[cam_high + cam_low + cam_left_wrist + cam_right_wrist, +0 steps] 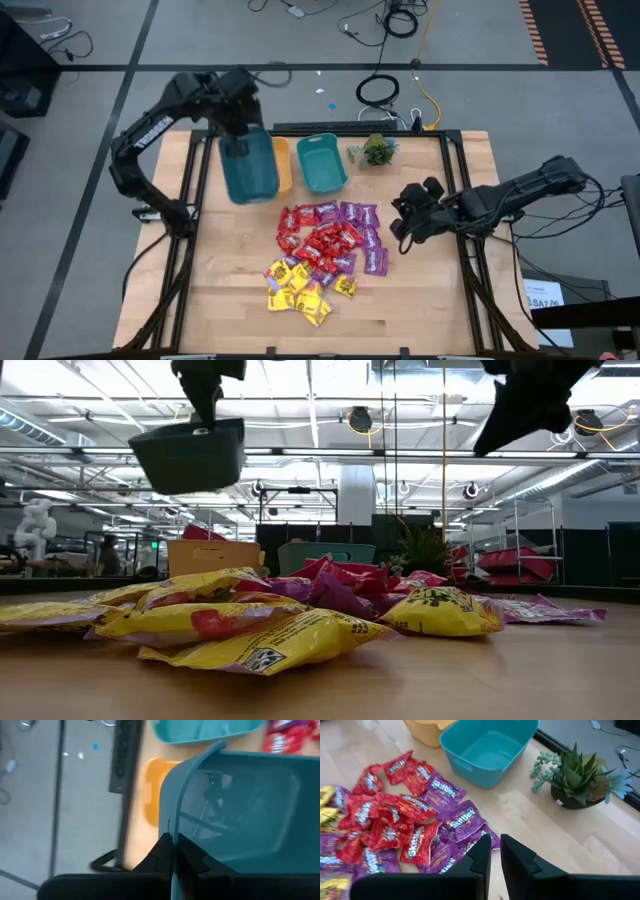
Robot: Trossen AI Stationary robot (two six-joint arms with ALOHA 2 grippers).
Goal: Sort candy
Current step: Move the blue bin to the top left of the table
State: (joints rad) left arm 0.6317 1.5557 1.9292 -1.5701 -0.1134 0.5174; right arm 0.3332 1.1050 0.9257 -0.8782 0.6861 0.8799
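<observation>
Left to right, as I see the rig from the overhead camera. At far left, my left gripper (240, 135) is closed tight on the rim of a dark teal plastic bin (249, 168), which it holds lifted clear of the desk (430, 290) — in the low view this bin (189, 455) hangs in the air above everything else. The left wrist view shows the two fingers (162, 852) pinched on the bin's thin wall (172, 832). Just beside and partly under the lifted bin lies an orange plastic bin (283, 165), and next to that a lighter teal plastic bin (321, 162), both resting on the light wooden desk. Right of them stands a small green potted plant (377, 151).

The candy (325, 250) — small shiny wrapped packets — lies in a loose heap at mid-desk, nearer me than the bins: red packets (318, 240) in the middle, purple packets (362, 235) toward the right, yellow packets (298, 285) at the near left.

At right, my right gripper (405, 222) hovers near the heap's right edge, its fingers (475, 857) nearly together and holding nothing.
</observation>
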